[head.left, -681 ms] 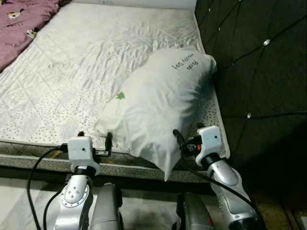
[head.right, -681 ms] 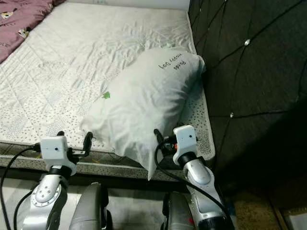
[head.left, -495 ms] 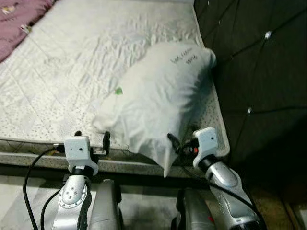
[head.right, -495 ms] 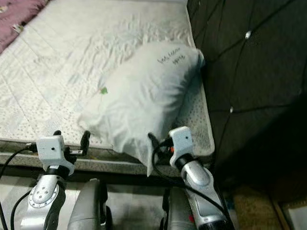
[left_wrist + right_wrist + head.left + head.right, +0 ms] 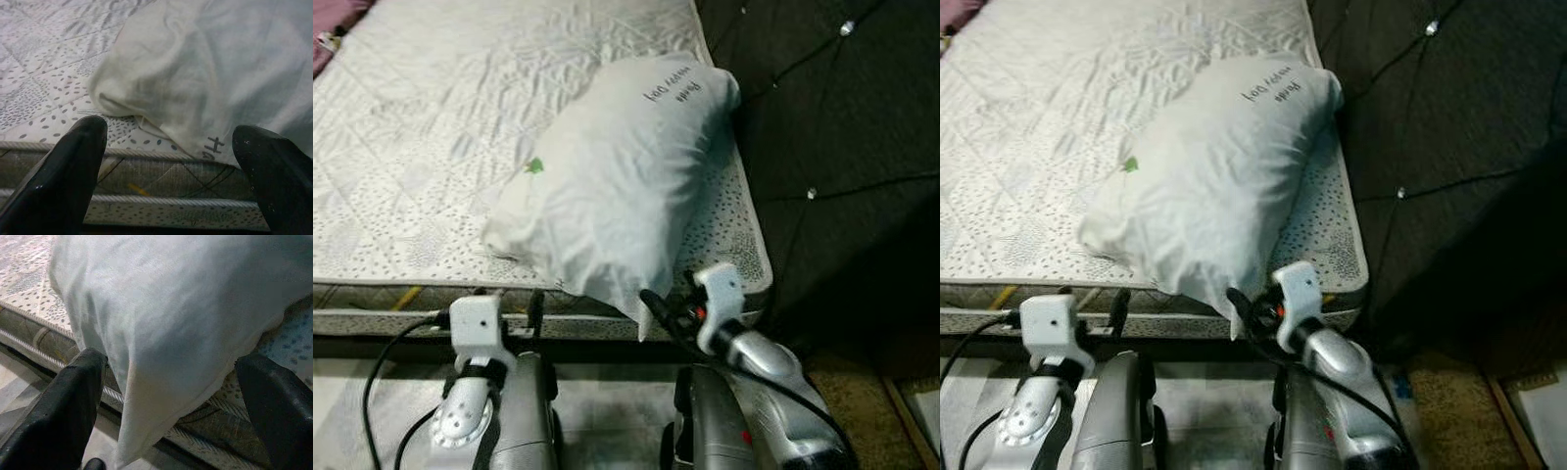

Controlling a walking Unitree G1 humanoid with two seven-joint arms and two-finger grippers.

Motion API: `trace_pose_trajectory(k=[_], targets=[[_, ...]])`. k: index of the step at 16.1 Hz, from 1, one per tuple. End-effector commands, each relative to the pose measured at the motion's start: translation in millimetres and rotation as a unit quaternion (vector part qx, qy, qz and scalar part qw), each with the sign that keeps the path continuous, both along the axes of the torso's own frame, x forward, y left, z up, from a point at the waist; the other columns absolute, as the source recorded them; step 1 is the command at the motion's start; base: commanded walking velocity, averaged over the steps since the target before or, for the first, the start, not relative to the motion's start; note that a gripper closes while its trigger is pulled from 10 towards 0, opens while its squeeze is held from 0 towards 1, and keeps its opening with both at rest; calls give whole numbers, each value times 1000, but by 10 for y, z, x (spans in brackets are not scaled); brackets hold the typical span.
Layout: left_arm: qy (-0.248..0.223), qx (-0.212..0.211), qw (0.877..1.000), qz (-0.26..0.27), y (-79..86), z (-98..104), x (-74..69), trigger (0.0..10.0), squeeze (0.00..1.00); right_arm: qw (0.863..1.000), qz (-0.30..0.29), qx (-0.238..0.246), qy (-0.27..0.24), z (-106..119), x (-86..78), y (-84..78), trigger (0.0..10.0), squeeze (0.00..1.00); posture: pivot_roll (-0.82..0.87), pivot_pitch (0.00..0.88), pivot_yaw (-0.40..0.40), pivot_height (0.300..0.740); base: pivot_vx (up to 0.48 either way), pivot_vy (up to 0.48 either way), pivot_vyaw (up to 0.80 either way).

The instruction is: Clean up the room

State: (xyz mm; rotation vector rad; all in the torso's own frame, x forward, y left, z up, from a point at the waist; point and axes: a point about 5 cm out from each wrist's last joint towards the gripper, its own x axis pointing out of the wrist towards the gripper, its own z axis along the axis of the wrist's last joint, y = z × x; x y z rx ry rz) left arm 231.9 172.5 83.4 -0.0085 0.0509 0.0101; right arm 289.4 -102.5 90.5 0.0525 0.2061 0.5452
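A white pillow (image 5: 617, 176) with handwriting near its far end lies on the bare quilted mattress (image 5: 421, 147), close to the mattress's right edge. One corner of the pillow hangs over the front edge. My right gripper (image 5: 668, 296) is open at that edge, and the hanging pillow corner (image 5: 146, 396) droops between its fingers (image 5: 68, 406) without being pinched. My left gripper (image 5: 506, 299) is open too, level with the mattress side, facing the pillow's near left bulge (image 5: 146, 83) from a short way off.
A dark tufted headboard (image 5: 832, 117) rises right of the mattress. A strip of purple bedding (image 5: 328, 12) shows at the far left corner. Pale floor (image 5: 362, 392) lies below the mattress side, with a brownish mat (image 5: 871, 392) at the lower right.
The view has shifted, so the head moved. Both grippers now sit slightly lower against the mattress's front edge, and the right one is closer under the pillow's hanging corner. Both remain open.
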Motion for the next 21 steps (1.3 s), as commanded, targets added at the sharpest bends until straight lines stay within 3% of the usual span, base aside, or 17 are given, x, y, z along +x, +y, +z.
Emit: trace_pose_trajectory(k=[1, 3, 7, 8, 10, 11, 13, 14, 21], targets=[[15, 11, 1000, 18, 88, -28, -95, 10000, 0, 999, -9, -6, 34, -83, 6, 56, 10000, 0, 87, 247, -19, 570, 0, 0, 0], [20, 14, 999, 32, 135, -24, -158, 10000, 0, 999, -12, -15, 42, -90, 53, 174, 10000, 0, 87, 247, -19, 570, 0, 0, 0], [27, 22, 999, 38, 191, 7, -263, 10000, 0, 995, -48, 32, 83, -16, 200, 485, 10000, 0, 161, 250, -9, 570, 0, 0, 0], [28, 23, 999, 37, 190, 16, -273, 10000, 0, 995, -44, 38, 80, 15, 229, 533, 6980, 0, 166, 250, -9, 570, 0, 0, 0], [28, 24, 999, 37, 193, 30, -271, 10000, 0, 995, -48, 55, 60, 100, 291, 549, 9490, 0, 172, 249, -2, 570, 0, 0, 0], [28, 24, 999, 31, 173, 42, -272, 10000, 0, 994, -64, 85, 33, 219, 364, 514, 10000, 0, 175, 245, 2, 570, 0, 0, 0], [31, 25, 999, 23, 150, 36, -273, 10000, 0, 992, -70, 98, 24, 265, 406, 505, 10000, 0, 172, 243, 8, 570, 0, 0, 0], [28, 24, 999, 23, 152, 55, -234, 10000, 0, 990, -96, 105, 14, 311, 463, 475, 0, 0, 174, 240, 13, 570, 0, 0, 0], [25, 23, 999, 14, 111, 68, -197, 10000, 0, 986, -115, 124, 5, 316, 513, 470, 0, 0, 179, 230, 5, 570, 0, 0, 0]])
